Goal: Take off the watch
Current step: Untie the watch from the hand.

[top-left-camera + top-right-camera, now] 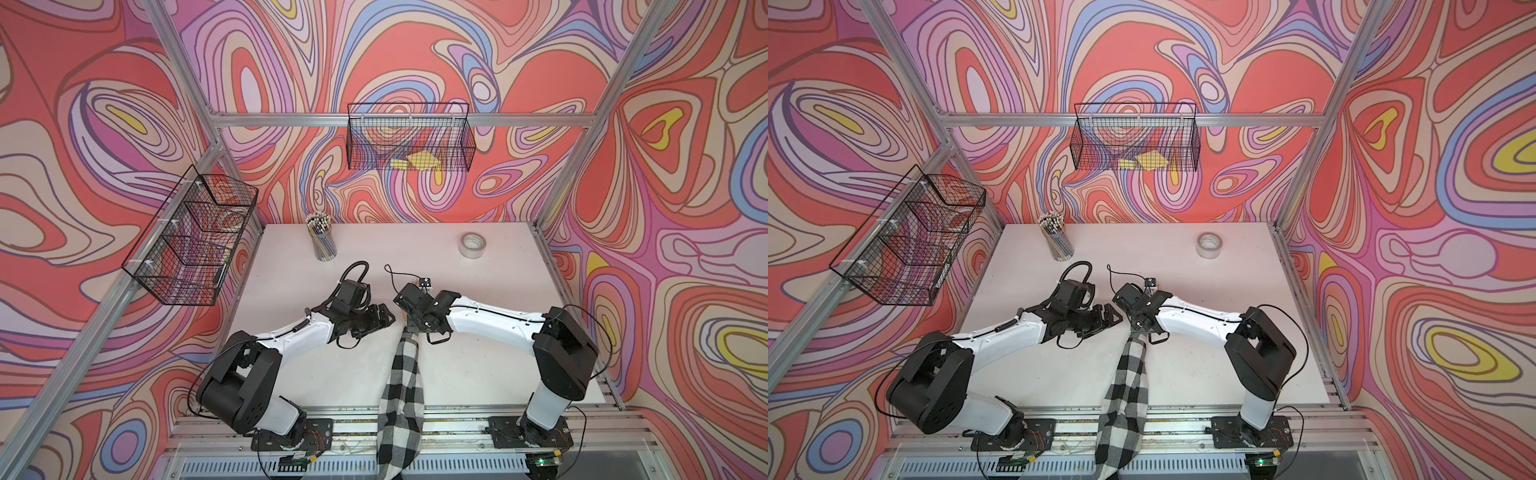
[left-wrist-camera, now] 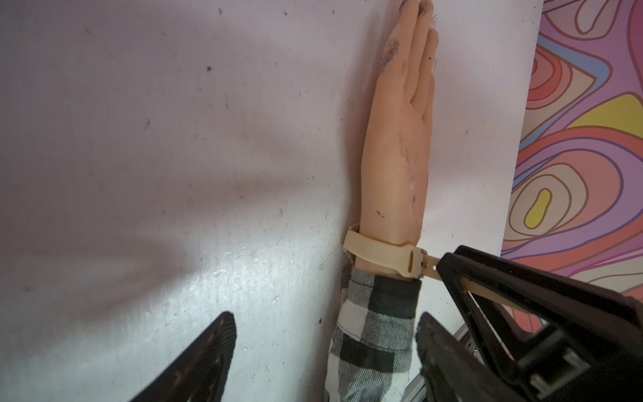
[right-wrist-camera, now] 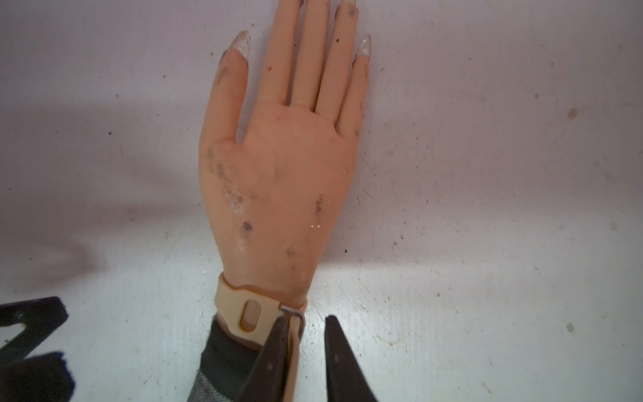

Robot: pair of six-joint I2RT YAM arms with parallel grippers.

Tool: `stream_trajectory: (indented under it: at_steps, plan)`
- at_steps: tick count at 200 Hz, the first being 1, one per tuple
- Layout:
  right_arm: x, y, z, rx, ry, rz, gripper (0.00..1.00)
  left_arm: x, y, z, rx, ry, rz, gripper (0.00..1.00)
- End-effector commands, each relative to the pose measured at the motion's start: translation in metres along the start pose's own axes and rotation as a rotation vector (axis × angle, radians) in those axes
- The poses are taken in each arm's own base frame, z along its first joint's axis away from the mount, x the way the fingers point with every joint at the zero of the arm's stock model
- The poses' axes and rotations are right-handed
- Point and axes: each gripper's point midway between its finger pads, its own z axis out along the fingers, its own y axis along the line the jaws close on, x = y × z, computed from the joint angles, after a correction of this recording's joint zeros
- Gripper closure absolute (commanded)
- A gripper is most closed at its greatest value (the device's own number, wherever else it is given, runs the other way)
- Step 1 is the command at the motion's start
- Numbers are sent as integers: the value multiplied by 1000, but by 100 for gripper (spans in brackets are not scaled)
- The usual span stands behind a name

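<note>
A mannequin hand (image 3: pixel 278 167) in a black-and-white plaid sleeve (image 1: pixel 401 395) lies flat on the white table. The watch (image 3: pixel 243 306) is buckled round its wrist: a beige strap (image 2: pixel 379 254) with a small metal buckle (image 3: pixel 294 311). The dial is hidden. My right gripper (image 3: pixel 306 323) is at the buckle. Its jaws stand slightly apart, with the loose strap tail between them, lying against one finger (image 2: pixel 452 268). My left gripper (image 2: pixel 323 334) hovers open beside the wrist, to the left of the sleeve, and touches nothing.
A roll of clear tape (image 1: pixel 471 244) and a cup of pencils (image 1: pixel 322 241) stand at the back of the table. Wire baskets hang on the back wall (image 1: pixel 409 137) and the left wall (image 1: pixel 191 241). Both arms meet at mid-table.
</note>
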Motion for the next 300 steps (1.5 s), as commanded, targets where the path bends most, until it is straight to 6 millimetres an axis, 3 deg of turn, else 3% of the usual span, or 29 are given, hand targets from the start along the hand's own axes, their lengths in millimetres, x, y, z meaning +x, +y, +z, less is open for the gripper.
stream_trajectory:
  at_steps: [1,33,103,168,300]
  plan:
    - [8,-4,14,34,17,-3,78,-4,-11,3,23,4,8,17]
    - [9,-5,18,27,27,7,80,-1,-15,8,27,24,24,17]
    - [8,-5,15,12,20,22,100,3,-27,17,22,62,87,17]
    - [-2,-2,-3,-52,-14,71,100,12,-25,29,12,104,88,17]
    - [-5,1,-3,-103,-10,112,100,20,-27,50,-5,144,107,18]
